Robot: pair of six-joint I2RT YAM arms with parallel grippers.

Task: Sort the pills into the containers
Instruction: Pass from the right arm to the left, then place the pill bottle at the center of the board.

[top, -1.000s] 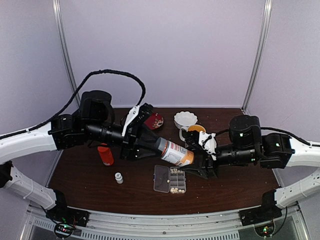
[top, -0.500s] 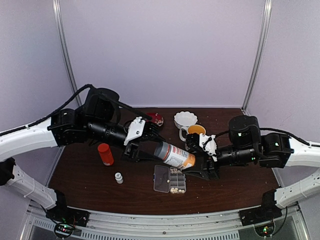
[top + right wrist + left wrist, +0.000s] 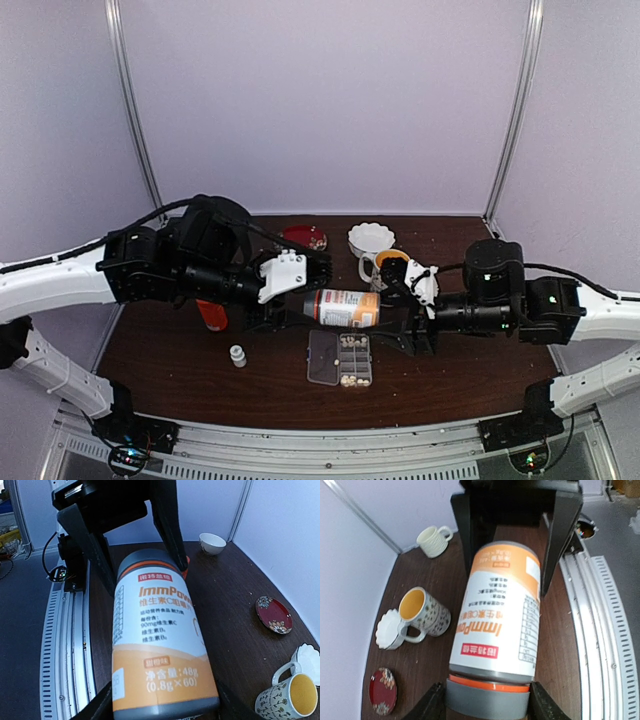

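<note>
— Left gripper (image 3: 304,300), item one: what has it got?
— Jaws partly spread and clamped on the grey cap (image 3: 487,706) of a white and orange bottle (image 3: 346,307). That bottle lies level in the air at the middle of the overhead frame, with the cap toward the left.
— Right gripper (image 3: 388,313)?
— Same bottle, other end. Its jaws are set against both sides of the orange base, as wide as the bottle.
— Item three, the pill box (image 3: 322,360)?
— Clear and rectangular. It sits on the brown table (image 3: 470,370) at lower centre, directly below the bottle in the overhead frame. Its left half looks bare, and I cannot tell whether that is the lid folded out.
— And the pills (image 3: 349,344)?
— Pale specks in the cells down the right side of the box, bunched at the top and bottom.
— Anything else?
— A patterned mug (image 3: 392,258), yellow inside, is just above the right gripper, with a white scalloped bowl (image 3: 371,238) beside it. A red dish (image 3: 304,237) sits at upper centre. A red bottle (image 3: 212,315) is partly hidden by the left arm. A small white bottle (image 3: 238,355) stands upright, left of the box.
</note>
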